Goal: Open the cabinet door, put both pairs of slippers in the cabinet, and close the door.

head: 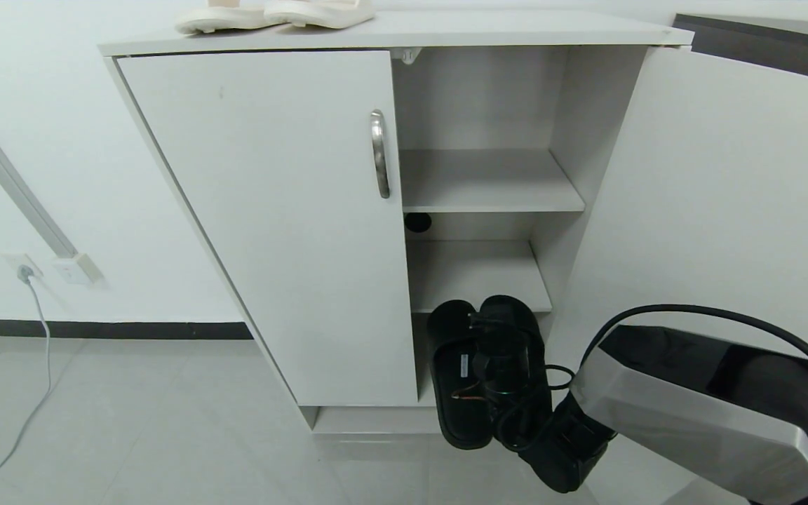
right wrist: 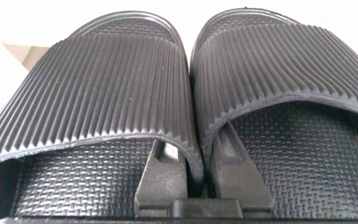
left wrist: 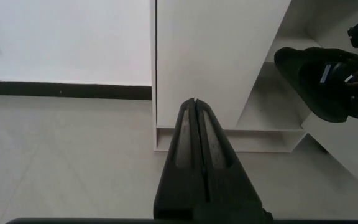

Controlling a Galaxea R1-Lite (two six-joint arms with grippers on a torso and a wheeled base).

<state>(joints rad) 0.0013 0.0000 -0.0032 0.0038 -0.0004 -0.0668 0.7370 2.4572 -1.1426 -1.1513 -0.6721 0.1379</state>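
A pair of black slippers (head: 456, 379) hangs side by side at the mouth of the white cabinet's (head: 390, 31) bottom compartment, toes pointing in. My right gripper (head: 501, 344) is shut on them, its fingers (right wrist: 160, 171) pinching the two inner strap edges together over the black slippers (right wrist: 104, 81). The cabinet's right door (head: 719, 189) stands open; the left door (head: 271, 210) is closed. A cream pair of slippers (head: 278, 14) lies on the cabinet top. My left gripper (left wrist: 194, 106) is shut and empty, low over the floor facing the cabinet base, with the black slippers (left wrist: 328, 81) off to one side.
Two bare shelves (head: 488, 182) (head: 477, 273) sit above the bottom compartment. The closed door has a metal handle (head: 379, 154). A wall socket (head: 25, 270) with a cable (head: 32, 393) trailing over the tiled floor is at the left. A dark grey unit (head: 762, 35) stands behind the open door.
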